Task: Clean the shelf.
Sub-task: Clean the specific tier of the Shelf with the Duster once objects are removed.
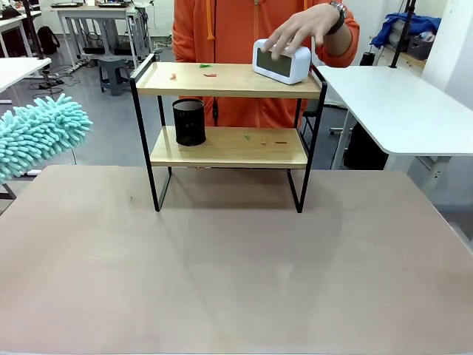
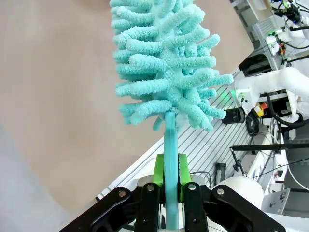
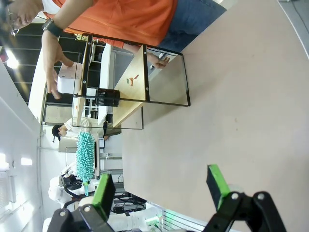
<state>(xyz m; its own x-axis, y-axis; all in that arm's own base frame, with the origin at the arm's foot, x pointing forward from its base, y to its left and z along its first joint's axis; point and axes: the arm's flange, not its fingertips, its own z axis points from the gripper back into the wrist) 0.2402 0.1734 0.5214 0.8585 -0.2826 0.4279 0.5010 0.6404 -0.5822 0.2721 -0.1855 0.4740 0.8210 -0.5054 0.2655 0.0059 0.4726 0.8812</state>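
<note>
Wooden-boarded, black-framed shelf (image 1: pixel 222 83) runs left-right; my left gripper (image 2: pixel 170 172) pinches a fluffy teal duster (image 2: pixel 164 72), my right gripper (image 3: pixel 161 184) gapes.

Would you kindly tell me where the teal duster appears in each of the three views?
Front view: the duster at the left edge, left of the shelf.
Left wrist view: upper middle, its handle clamped in the left gripper.
Right wrist view: small, lower left, below the shelf in the picture.
Shared landmark: the beige tabletop.
</note>
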